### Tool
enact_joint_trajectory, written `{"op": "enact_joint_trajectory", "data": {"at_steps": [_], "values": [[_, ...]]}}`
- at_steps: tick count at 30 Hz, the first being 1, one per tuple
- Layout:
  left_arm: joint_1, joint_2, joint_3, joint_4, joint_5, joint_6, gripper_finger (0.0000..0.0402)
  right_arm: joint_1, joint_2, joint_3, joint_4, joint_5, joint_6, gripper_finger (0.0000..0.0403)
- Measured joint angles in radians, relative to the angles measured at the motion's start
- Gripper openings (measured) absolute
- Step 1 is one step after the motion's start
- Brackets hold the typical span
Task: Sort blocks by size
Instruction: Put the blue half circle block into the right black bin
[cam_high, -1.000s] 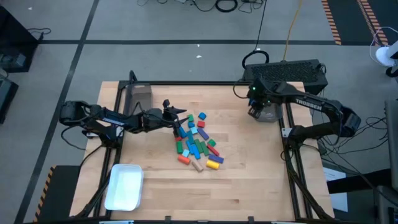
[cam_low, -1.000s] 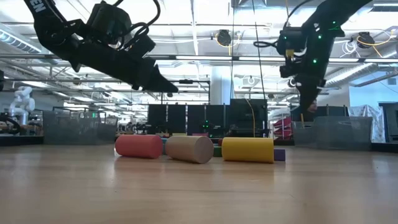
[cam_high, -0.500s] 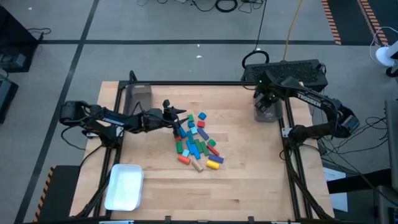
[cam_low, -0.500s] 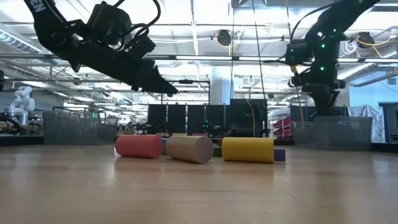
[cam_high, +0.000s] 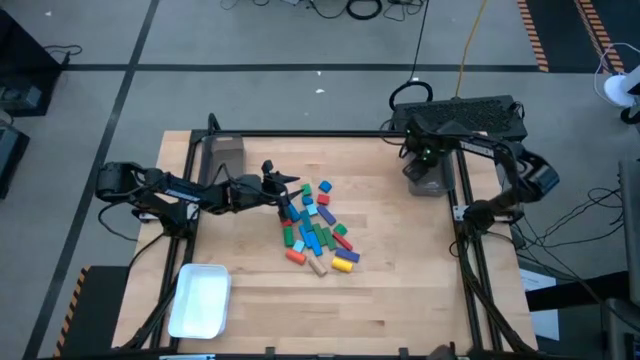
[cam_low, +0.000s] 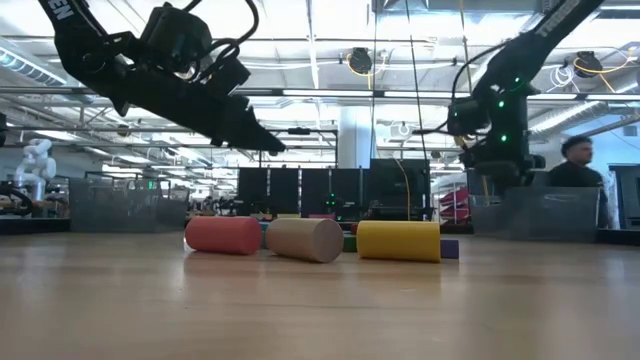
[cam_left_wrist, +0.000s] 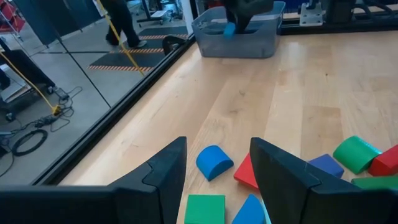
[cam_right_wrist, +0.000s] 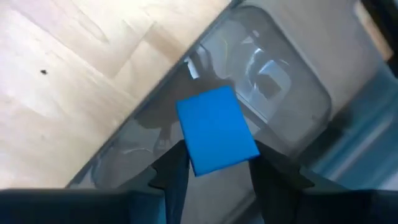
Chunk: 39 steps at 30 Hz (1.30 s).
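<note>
The blocks (cam_high: 318, 228) lie in a loose pile mid-table; a red (cam_low: 222, 234), a tan (cam_low: 304, 239) and a yellow cylinder (cam_low: 398, 241) lie on their sides at its near edge. My left gripper (cam_high: 288, 200) hangs open above the pile's far-left side, touching nothing; a blue half-round block (cam_left_wrist: 214, 162) lies on the table past its fingers. My right gripper (cam_high: 422, 155) is shut on a blue block (cam_right_wrist: 216, 129) over the clear bin (cam_high: 428, 178) at the far right. My right gripper pinches the blue block by two opposite sides at the end nearest the fingers (cam_right_wrist: 214, 163). The fingers come from above, pointing down into the bin. The block is lifted clear, above the bin's floor (cam_right_wrist: 267, 81); it also shows in the left wrist view (cam_left_wrist: 230, 29).
A white tray (cam_high: 200, 300) sits at the near-left corner and a grey box (cam_high: 222, 155) at the far left. Bare wood lies between the pile and the bin. A person (cam_low: 572, 165) stands beyond the table.
My right gripper has come down and turned, carrying the blue block, and now hangs over the clear bin. The pile has not moved.
</note>
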Motion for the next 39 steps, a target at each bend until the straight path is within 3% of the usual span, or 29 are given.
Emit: {"op": "enact_joint_trajectory", "data": {"at_steps": [6,14,26,30,34,39], "values": [[0.000,0.000,0.000,-0.044,0.000,0.000,0.0180,-0.002,0.059,0.000,0.041,0.005,-0.002,0.0179],[0.000,0.000,-0.001,-0.078,0.000,0.000,0.0180,-0.001,0.045,0.000,0.063,0.006,-0.011,0.0184],[0.000,0.000,-0.001,-0.086,-0.002,0.000,0.0180,0.010,-0.165,0.000,0.000,0.006,0.013,0.0185],[0.001,0.000,-0.001,-0.082,-0.004,-0.005,0.0180,0.050,-0.234,0.000,0.002,0.002,0.026,0.0185],[0.001,0.000,-0.001,-0.039,0.058,-0.006,0.0180,0.125,-0.278,0.000,0.034,-0.003,0.026,0.0185],[0.001,0.000,-0.001,0.049,0.163,-0.006,0.0180,0.240,-0.294,0.000,0.140,-0.131,0.026,0.0185]]}}
